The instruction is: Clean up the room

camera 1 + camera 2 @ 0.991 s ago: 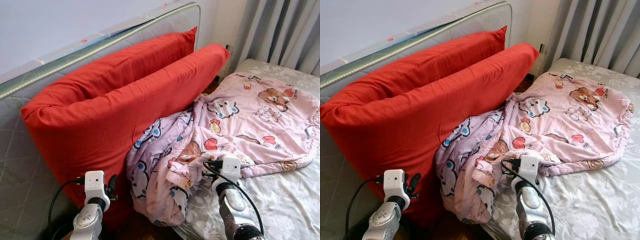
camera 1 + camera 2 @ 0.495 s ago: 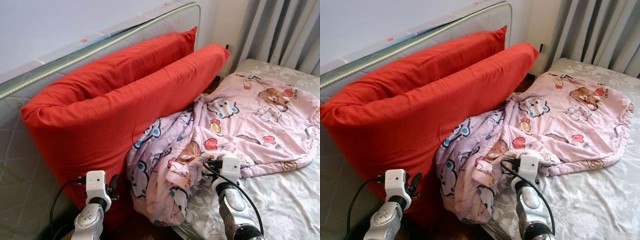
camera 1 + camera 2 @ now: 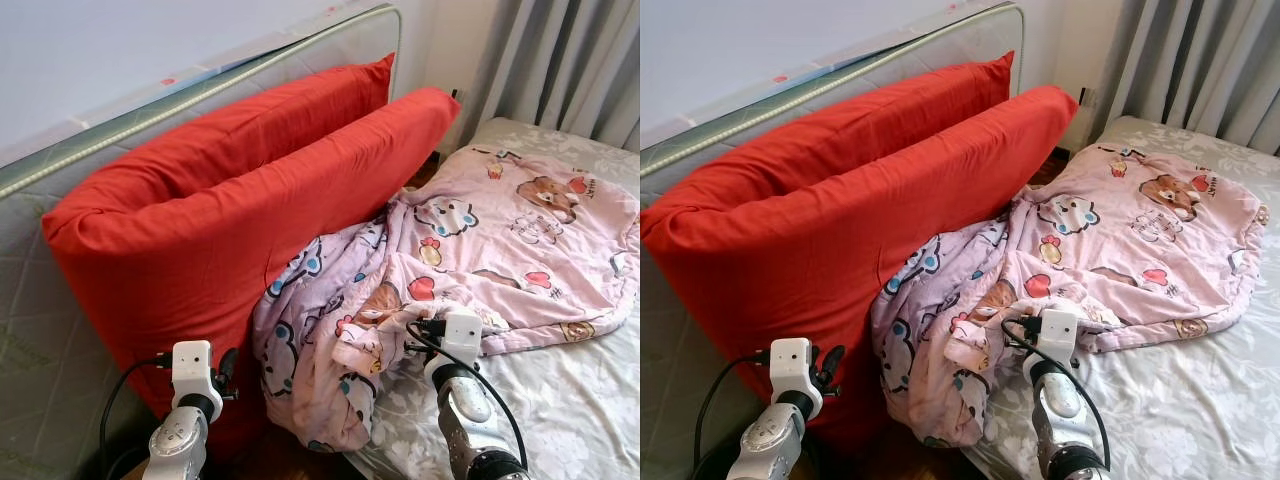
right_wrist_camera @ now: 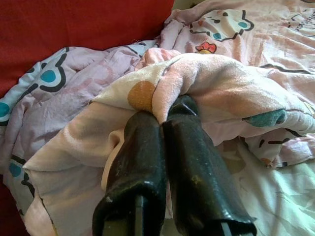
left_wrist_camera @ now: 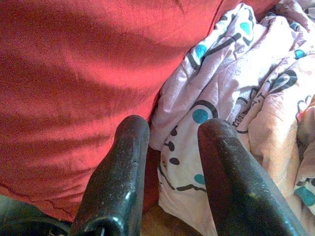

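A pink cartoon-print blanket [image 3: 480, 250] lies crumpled across the bed and spills over its edge toward the floor. My right gripper [image 3: 414, 336] is at the bunched part, shut on a fold of the blanket [image 4: 197, 78], which is pinched between its fingertips [image 4: 184, 105]. One large red folded mattress stands on edge against another mattress. My left gripper [image 5: 172, 130] is open low down by the red mattress's corner [image 5: 74, 73], where the hanging blanket [image 5: 221, 73] meets it. It holds nothing.
A grey quilted mattress [image 3: 40, 300] leans against the wall behind the red one. The bed has a grey floral sheet [image 3: 570, 400]. Grey curtains [image 3: 570, 60] hang at the back right. A strip of wooden floor [image 3: 285, 462] shows between red mattress and bed.
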Available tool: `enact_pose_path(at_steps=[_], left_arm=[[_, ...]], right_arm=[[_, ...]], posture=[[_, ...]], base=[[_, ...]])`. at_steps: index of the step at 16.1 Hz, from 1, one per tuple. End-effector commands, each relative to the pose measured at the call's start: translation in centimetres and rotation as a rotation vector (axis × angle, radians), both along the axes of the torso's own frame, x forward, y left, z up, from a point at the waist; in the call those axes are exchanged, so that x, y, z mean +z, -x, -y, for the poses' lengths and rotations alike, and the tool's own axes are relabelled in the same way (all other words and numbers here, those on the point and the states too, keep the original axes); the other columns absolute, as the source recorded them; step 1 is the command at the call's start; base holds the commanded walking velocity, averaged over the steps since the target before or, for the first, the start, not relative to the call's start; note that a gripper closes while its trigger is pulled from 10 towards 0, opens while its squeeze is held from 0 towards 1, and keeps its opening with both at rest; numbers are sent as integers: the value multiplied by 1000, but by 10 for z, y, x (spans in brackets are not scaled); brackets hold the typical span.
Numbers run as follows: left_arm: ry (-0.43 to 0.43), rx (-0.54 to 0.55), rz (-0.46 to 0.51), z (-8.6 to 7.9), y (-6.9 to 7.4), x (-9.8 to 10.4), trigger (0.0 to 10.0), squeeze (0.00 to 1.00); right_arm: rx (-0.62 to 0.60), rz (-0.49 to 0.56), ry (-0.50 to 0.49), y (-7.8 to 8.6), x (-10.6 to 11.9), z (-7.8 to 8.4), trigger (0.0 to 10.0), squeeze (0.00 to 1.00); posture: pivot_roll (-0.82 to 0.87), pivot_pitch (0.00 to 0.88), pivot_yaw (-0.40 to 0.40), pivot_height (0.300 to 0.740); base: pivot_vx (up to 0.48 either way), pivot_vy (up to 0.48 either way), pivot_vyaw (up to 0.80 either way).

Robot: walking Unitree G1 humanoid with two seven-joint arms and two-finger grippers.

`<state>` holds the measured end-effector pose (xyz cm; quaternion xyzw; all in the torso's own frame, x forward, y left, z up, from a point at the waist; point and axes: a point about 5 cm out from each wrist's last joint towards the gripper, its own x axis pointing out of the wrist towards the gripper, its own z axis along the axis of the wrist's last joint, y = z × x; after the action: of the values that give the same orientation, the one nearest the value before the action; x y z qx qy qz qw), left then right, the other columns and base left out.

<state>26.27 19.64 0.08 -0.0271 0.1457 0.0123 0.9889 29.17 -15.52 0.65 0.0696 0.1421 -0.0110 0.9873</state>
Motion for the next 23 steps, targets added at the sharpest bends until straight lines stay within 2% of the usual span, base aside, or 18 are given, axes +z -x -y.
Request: enact_pose_path(at_steps=[1, 18, 23], left_arm=[[-5, -8, 10, 1, -2, 2, 10000, 0], [-1, -1, 7, 2, -1, 1, 10000, 0], [-1, -2, 5, 2, -1, 1, 10000, 0]], right_arm=[[2, 27, 10, -2, 4, 0, 10000, 0], [9, 50, 40, -5, 8, 0, 10000, 0], [23, 167, 122, -13, 25, -2, 10000, 0]], posture=[[-80, 0, 8, 740], [-78, 8, 3, 740], [-80, 8, 4, 740]], base=[[-259, 0, 0], [-260, 0, 0], [-260, 0, 0]])
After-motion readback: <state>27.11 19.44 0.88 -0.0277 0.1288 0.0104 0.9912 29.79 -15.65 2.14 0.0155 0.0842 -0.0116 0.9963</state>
